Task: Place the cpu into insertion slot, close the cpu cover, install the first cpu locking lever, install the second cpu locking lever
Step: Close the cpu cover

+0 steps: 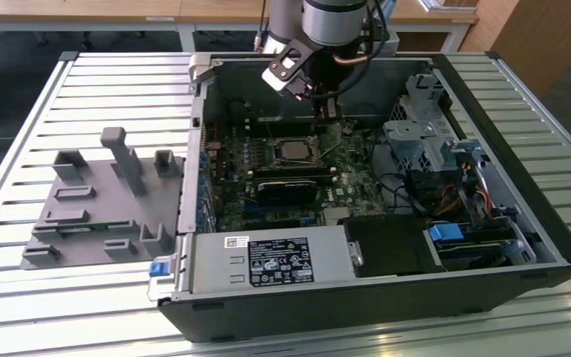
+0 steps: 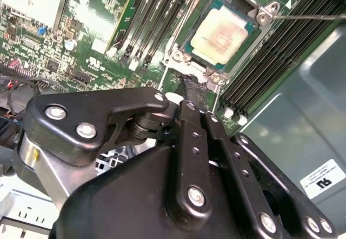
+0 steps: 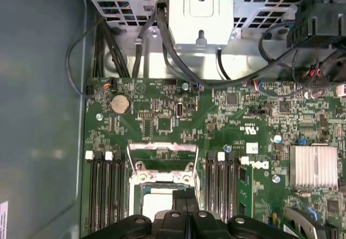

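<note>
Now I see claw (image 2: 190, 83) pressed together, tip just beside cpu (image 2: 221, 33). Cpu lies flat in insertion slot (image 2: 184, 48), mid green board (image 3: 243, 114). Cpu cover (image 3: 162, 148) stands open.

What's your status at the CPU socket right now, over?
Tool shut, beside the insertion slot. Cpu seated, face bare; cpu cover open. Thin locking lever juts out; nothing in the way.

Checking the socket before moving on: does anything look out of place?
Nothing looks damaged. The cpu lies flat in place, but the cover is swung open off it, and a lever juts out free beside it.
</note>
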Controlling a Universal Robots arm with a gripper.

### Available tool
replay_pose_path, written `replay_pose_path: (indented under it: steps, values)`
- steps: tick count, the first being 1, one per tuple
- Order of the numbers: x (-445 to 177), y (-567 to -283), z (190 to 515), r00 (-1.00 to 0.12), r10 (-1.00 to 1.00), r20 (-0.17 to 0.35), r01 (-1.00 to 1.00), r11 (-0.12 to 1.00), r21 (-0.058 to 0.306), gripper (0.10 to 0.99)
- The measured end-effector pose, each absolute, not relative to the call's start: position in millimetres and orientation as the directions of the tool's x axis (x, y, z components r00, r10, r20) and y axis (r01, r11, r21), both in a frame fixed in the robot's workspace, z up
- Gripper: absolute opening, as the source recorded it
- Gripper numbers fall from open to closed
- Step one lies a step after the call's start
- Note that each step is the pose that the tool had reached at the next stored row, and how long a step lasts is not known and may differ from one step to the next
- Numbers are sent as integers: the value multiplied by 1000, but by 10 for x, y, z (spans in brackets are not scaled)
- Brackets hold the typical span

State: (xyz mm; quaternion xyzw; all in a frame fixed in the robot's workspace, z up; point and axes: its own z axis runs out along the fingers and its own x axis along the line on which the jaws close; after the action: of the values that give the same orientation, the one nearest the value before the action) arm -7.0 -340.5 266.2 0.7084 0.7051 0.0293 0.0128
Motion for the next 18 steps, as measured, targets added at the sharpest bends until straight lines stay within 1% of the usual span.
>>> replay_pose_path:
  steps: [18]
  values:
    - [177, -3398, 2657, 4, 1000, 23, 998, -5, 58, 106]
